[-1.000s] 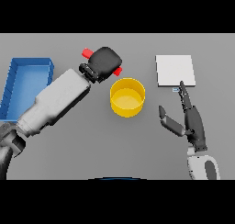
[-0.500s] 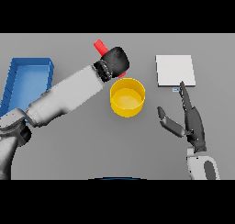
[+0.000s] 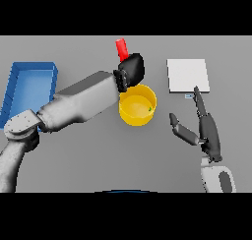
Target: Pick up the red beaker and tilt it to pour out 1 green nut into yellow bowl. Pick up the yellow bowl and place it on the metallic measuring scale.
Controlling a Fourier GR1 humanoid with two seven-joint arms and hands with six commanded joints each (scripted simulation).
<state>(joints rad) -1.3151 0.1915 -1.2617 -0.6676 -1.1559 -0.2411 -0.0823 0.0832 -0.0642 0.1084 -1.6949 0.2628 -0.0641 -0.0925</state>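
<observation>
My left hand [image 3: 132, 69] is shut on the red beaker [image 3: 121, 49], holding it above the far rim of the yellow bowl [image 3: 138, 106]; most of the beaker is hidden by the hand. A small green nut [image 3: 149, 108] lies inside the bowl near its right wall. The metallic measuring scale [image 3: 187, 75] is a pale square plate at the right rear of the table. My right hand [image 3: 206, 131] hovers open, fingers straight, just in front of the scale and to the right of the bowl.
A blue tray [image 3: 29, 89] sits at the table's left side, behind my left forearm, which stretches across from the lower left to the bowl.
My left arm has swung right and forward, carrying the beaker from left of the bowl to over its far rim. A green nut now lies in the bowl. The right hand stayed still.
</observation>
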